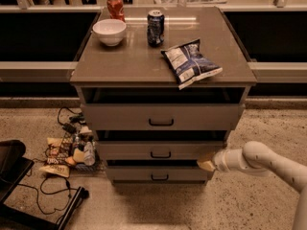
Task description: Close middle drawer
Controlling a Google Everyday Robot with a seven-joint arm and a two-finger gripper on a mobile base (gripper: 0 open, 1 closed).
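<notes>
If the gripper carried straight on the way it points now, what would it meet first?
The gripper sits low at the cabinet's right side, pointing left. It would probably meet the lower right corner of the middle drawer front first. Depth is unclear, so it may already be touching.

cabinet top [134, 61]: bowl [109, 31] at back left, can [155, 28] right of bowl, chip bag [190, 63] at front right
red can [115, 7]: behind bowl, at back edge
middle drawer [160, 151]: below top drawer [162, 117], above bottom drawer [156, 174]
gripper [207, 164]: at right end of middle drawer front, low
floor clutter [72, 150]: left of drawers, beside bottom drawer
</notes>
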